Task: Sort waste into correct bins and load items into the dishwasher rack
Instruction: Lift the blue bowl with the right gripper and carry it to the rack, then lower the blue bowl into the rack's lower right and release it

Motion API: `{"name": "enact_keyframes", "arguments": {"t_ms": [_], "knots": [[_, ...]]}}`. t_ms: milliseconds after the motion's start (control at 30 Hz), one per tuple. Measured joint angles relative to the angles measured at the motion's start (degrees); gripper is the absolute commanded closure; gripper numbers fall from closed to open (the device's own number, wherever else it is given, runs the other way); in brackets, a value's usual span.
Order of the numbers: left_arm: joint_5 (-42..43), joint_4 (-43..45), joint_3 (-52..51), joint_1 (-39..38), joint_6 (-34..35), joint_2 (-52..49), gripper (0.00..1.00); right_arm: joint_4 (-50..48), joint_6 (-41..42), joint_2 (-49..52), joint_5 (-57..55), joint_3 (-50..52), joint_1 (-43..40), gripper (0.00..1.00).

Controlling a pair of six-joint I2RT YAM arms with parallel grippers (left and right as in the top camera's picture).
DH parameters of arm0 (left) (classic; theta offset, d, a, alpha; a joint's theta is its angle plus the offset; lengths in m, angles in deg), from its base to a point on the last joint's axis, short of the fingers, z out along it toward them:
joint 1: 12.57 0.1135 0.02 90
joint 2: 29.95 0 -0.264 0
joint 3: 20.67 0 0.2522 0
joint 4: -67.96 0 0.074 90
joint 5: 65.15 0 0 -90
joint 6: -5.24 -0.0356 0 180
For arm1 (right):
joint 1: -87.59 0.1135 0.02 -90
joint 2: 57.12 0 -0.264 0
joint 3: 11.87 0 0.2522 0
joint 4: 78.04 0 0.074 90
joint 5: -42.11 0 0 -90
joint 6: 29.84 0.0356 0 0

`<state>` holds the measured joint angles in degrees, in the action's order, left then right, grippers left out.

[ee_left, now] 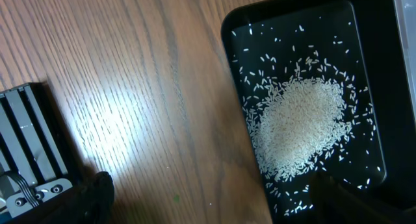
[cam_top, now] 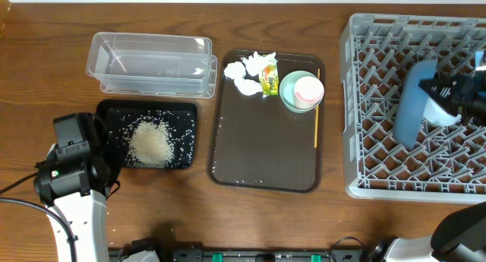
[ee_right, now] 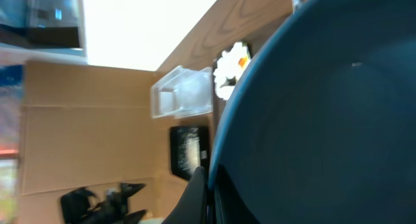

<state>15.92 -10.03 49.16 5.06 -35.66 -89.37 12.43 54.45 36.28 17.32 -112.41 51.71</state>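
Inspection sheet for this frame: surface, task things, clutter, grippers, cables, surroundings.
Surface: wooden table.
Job's things: rice heaped in black tray; clear tub behind it; tissues, wrapper, stick, mint bowl holding pink cup, all on brown tray; blue bowl on edge over rack.
Clutter: nothing seen.
Grippers: left gripper open beside black tray; right gripper shut on blue bowl.
Cables: black cable, lower left.
Surroundings: cardboard wall.

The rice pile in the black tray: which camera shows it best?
The left wrist view: the rice pile is close up, single grains visible. Overhead shows it whole but small, in the black tray. The right wrist view gives only a distant pale blur.
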Motion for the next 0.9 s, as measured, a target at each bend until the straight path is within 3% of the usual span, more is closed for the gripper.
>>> {"name": "enact_keyframes", "arguments": {"t_ms": [567, 900], "knots": [[0.0, 0.0, 0.0, 0.0, 0.0, 0.0, 0.03, 4.9, -6.5, 0.0, 5.6, 3.0, -3.4, 0.99], [0.0, 0.0, 0.0, 0.0, 0.0, 0.0, 0.03, 2.9, -8.6, -0.1, 7.3, 3.3, -2.8, 0.99]]}}
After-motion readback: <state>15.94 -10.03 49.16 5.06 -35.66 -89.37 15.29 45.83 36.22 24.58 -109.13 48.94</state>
